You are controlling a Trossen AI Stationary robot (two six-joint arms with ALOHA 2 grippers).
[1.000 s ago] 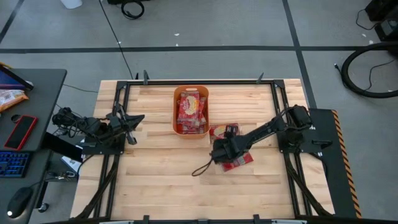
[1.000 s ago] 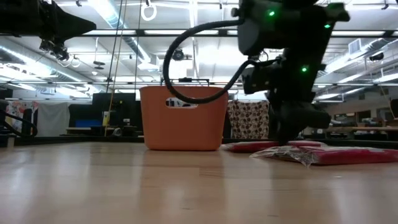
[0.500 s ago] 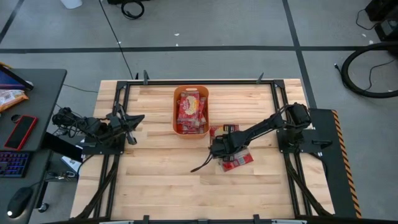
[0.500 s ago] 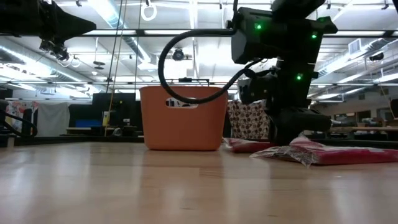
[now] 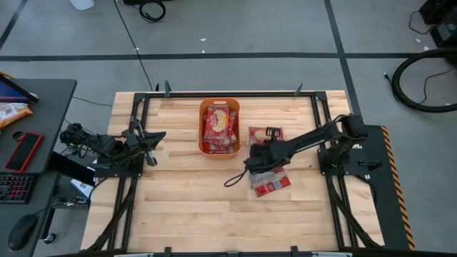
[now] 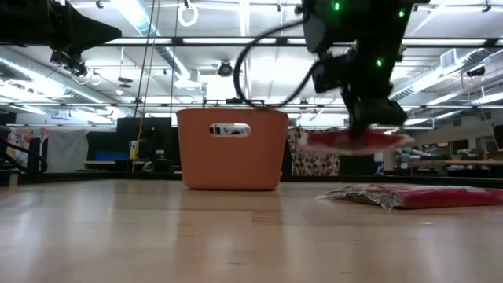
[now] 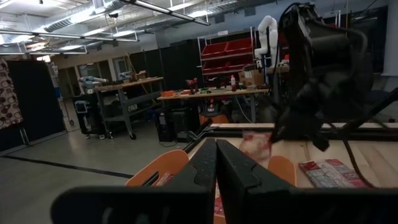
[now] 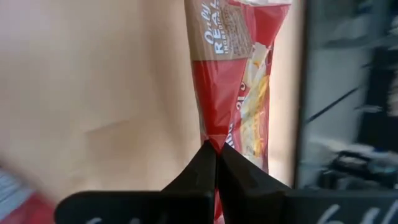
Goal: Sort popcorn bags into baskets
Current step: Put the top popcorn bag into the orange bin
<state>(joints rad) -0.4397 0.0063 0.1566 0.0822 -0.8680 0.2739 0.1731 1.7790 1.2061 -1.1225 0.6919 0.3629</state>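
Right claw [image 8: 216, 151] clamped on lifted popcorn bag [image 8: 239, 74].

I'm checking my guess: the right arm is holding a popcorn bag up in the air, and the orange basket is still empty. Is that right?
Not quite. The right gripper does hold a popcorn bag clear of the table, but the orange basket is not empty. The high view shows red packets already lying inside it.
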